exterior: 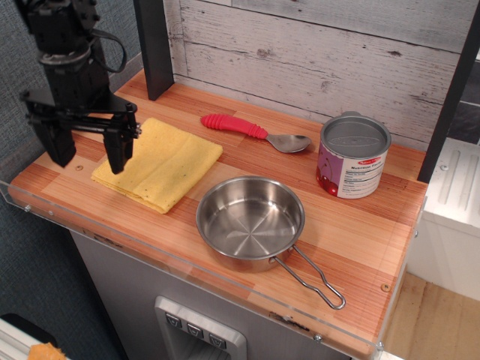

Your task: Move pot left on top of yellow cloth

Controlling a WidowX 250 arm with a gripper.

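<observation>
Gripper [88, 154] spread wide, holding nothing, over cloth's [159, 163] left edge; pot [250, 221] near cloth's right corner, apart, wire handle toward front right. Approach step, apparently: needs a reach right and down to pot's rim
</observation>
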